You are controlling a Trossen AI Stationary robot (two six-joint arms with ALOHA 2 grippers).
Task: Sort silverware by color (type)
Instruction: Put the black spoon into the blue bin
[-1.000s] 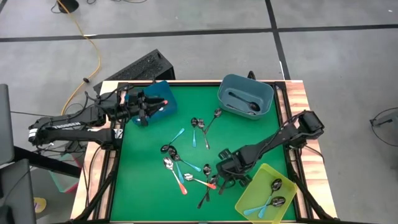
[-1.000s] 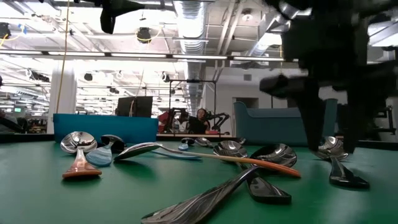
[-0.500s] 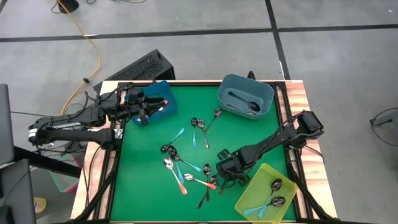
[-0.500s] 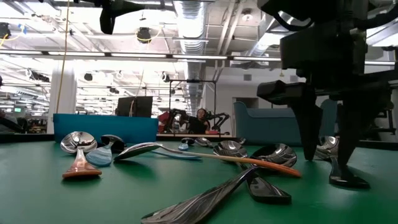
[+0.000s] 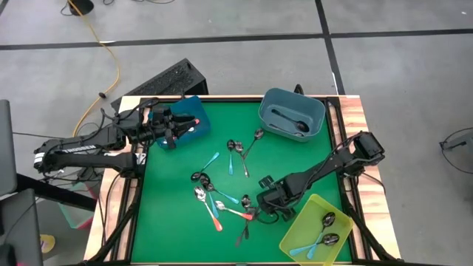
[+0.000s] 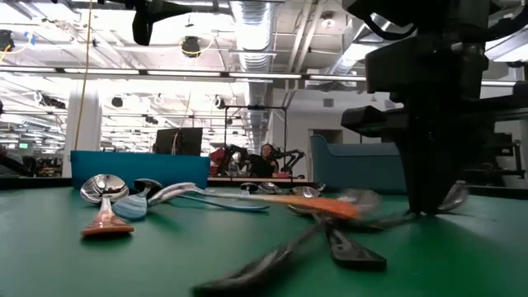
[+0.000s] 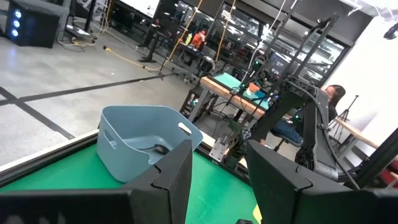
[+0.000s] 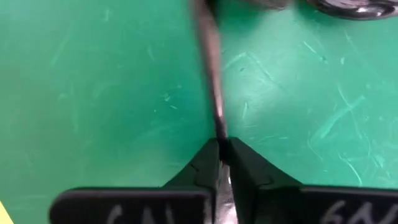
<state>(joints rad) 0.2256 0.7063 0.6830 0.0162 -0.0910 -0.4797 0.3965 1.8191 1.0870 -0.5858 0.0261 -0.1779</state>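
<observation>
Two dark fingertips [image 8: 214, 163] of the right gripper [image 5: 267, 210] pinch a plain metal spoon's handle [image 8: 208, 68] low on the green mat [image 5: 170, 222], beside the yellow-green bin [image 5: 295, 235]; left gripper [image 5: 171, 125] hangs parted over the blue bin [image 5: 194, 108].

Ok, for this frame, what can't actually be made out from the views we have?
- High view: the right gripper covers its own fingertips and the grip point.
- Right wrist view: the dark spoon handle pinched in the fingers is blurred; its bowl is cut off by the edge.
- Low view: spoons near the right gripper are motion-blurred.
- Left wrist view: the spoon in the grey-blue bin is too small to identify.
</observation>
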